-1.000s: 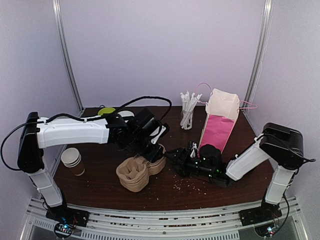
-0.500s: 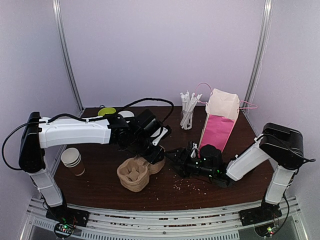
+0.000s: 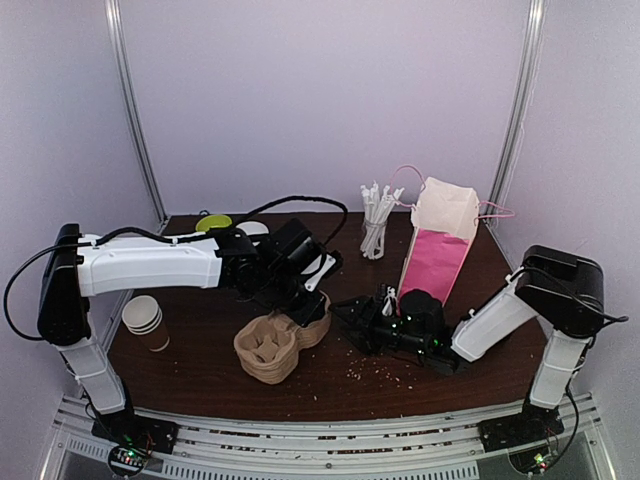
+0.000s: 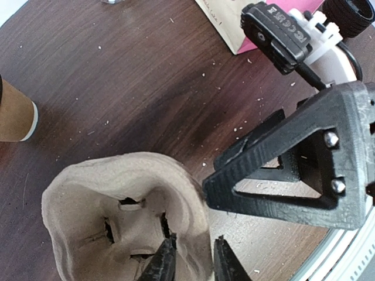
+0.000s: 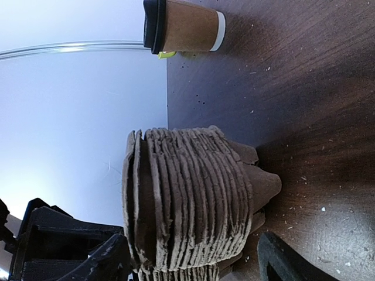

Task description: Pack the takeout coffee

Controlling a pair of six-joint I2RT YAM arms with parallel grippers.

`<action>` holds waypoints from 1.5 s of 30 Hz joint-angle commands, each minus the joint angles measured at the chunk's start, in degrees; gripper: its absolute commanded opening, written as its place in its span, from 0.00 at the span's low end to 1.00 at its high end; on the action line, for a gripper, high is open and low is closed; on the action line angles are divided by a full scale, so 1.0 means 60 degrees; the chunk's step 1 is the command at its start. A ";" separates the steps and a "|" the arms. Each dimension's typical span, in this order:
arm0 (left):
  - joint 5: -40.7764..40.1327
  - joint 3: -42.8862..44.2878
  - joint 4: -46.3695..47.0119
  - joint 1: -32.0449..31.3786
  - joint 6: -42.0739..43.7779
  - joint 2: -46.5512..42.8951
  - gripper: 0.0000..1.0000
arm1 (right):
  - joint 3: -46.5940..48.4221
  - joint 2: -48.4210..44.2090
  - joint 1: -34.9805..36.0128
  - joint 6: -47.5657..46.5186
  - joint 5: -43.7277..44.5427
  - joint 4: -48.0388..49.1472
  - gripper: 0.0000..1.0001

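While the left jaws straddle the rim of a pulp tray point(image 4: 117, 193) and the right jaws hang released beside the stack point(image 5: 187, 199), the lidded coffee point(image 5: 184, 26) stands nearby on the bench point(image 4: 146, 76). Nested trays may lift together if they cling, dragging the stack along.

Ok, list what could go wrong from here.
1. The left pincer straddles the thin wall of the top carrier; the pulp may tear, or the stack beneath may lift too.
2. The right pincer, open and facing that stack, could shove it.
3. The takeout coffee stands nearby; a swing might tip it.
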 commanded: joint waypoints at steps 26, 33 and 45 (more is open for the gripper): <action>0.0160 0.0327 0.0174 -0.0023 0.0118 0.0001 0.39 | 0.0499 0.0897 -0.0075 0.0289 -0.0620 0.1082 0.80; -0.0141 0.0584 0.0039 -0.0024 0.0152 0.0188 0.34 | 0.0591 0.1138 -0.0044 0.0335 -0.0866 0.1178 0.77; -0.0276 0.0663 -0.0066 -0.0029 0.0225 0.0439 0.34 | 0.0864 0.1304 0.0016 0.0166 -0.1390 0.1340 0.82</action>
